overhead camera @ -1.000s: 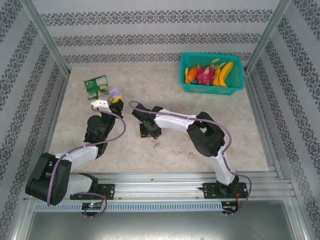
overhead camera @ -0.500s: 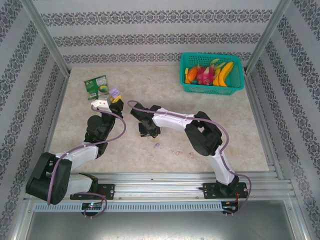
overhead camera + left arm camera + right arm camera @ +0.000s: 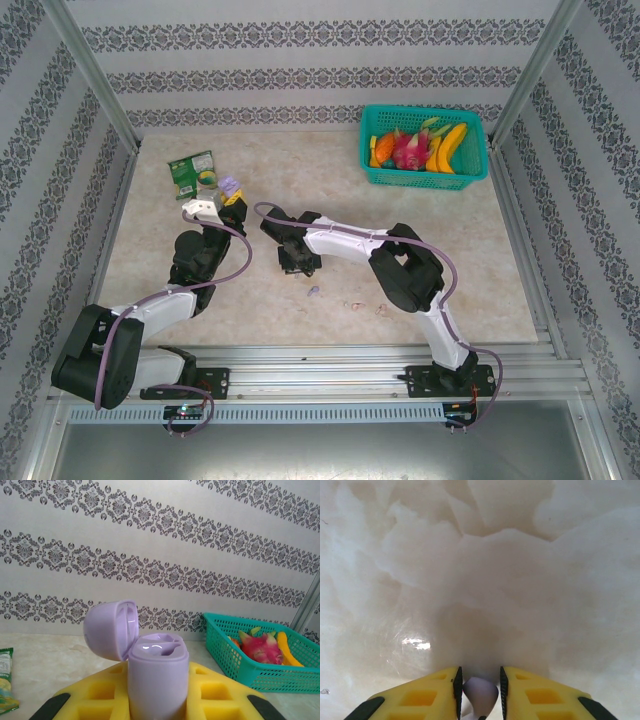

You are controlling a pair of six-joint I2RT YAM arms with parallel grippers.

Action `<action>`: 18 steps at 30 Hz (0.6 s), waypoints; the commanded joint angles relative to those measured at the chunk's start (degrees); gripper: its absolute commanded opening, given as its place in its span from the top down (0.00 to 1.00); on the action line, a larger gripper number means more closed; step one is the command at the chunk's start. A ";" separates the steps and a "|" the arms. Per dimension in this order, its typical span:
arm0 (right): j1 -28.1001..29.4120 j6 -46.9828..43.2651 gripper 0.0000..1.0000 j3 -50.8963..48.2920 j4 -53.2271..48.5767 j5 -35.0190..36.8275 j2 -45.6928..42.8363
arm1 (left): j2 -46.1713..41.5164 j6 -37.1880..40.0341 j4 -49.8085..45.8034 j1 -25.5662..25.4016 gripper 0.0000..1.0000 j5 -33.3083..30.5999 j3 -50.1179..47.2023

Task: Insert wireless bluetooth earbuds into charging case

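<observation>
The left gripper (image 3: 157, 706) jaws are clamped on the lilac charging case (image 3: 157, 672), which stands upright with its lid open. The right gripper (image 3: 479, 679) jaws stand narrow, open around a lilac earbud (image 3: 480, 695) low over the counter (image 3: 480, 240). Other earbuds (image 3: 313, 291) lie loose on the counter nearby.

We counted two arms, the left arm (image 3: 150, 310) and the right arm (image 3: 405, 272), with one gripper each: the left gripper (image 3: 230, 195) and the right gripper (image 3: 481, 677). There was one lilac case (image 3: 157, 677) with one lid (image 3: 110, 627). We counted one earbud (image 3: 480, 694) at the right gripper and at least three loose bits (image 3: 313, 291) on the table (image 3: 450, 250); more we could not make out. We counted one green packet (image 3: 190, 172) and one teal basket (image 3: 420, 178), holding one pink dragon fruit (image 3: 408, 150) and at least one banana (image 3: 455, 140); the rest was too heaped to count.
</observation>
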 commanded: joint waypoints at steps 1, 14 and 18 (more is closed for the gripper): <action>1.25 0.36 0.72 1.41 -0.23 -0.46 1.66 | 0.37 -0.96 3.52 0.67 1.00 0.06 0.97; 1.25 0.90 0.57 0.13 -0.38 1.08 -0.29 | 0.51 -1.03 3.47 0.66 1.00 0.26 1.16; 1.33 2.22 0.56 -0.96 -0.31 1.13 -0.84 | 0.68 -1.12 3.73 0.66 1.00 0.26 1.07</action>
